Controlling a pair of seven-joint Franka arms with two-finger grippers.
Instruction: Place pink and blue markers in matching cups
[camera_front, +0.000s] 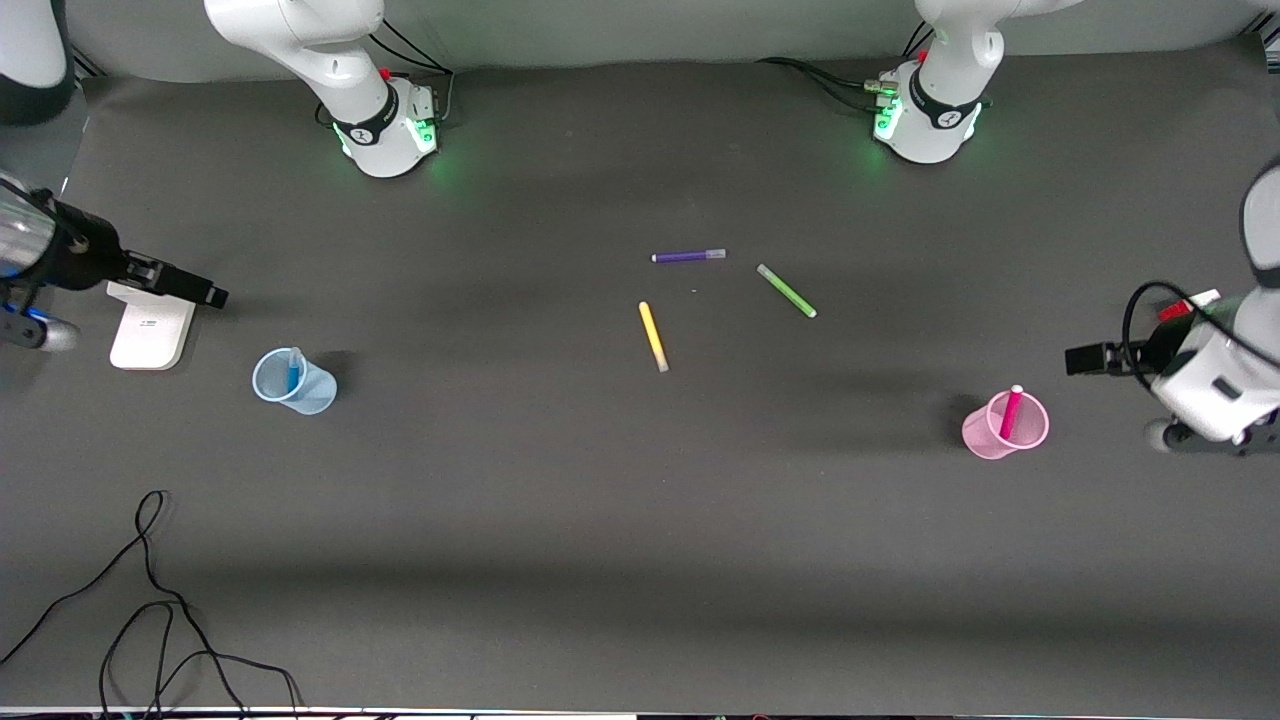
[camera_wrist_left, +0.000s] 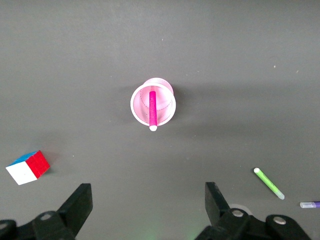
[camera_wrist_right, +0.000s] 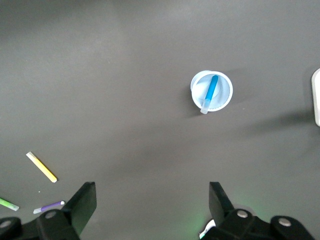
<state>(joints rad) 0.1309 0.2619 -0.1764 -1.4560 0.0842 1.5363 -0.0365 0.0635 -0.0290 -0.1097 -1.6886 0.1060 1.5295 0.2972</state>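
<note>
The pale blue cup (camera_front: 293, 384) stands upright toward the right arm's end of the table with the blue marker (camera_front: 293, 371) standing in it; both show in the right wrist view, cup (camera_wrist_right: 223, 93) and marker (camera_wrist_right: 210, 92). The pink cup (camera_front: 1003, 428) stands toward the left arm's end with the pink marker (camera_front: 1011, 410) in it; the left wrist view shows the cup (camera_wrist_left: 165, 105) and marker (camera_wrist_left: 152, 108). My right gripper (camera_front: 213, 296) (camera_wrist_right: 152, 190) is open and empty, apart from the blue cup. My left gripper (camera_front: 1078, 358) (camera_wrist_left: 148, 192) is open and empty, apart from the pink cup.
A purple pen (camera_front: 688, 256), a green pen (camera_front: 786, 290) and a yellow pen (camera_front: 653, 336) lie mid-table. A white flat pad (camera_front: 152, 325) lies under the right gripper. A colour cube (camera_wrist_left: 28, 167) sits near the left arm's end. A black cable (camera_front: 150, 600) trails along the front edge.
</note>
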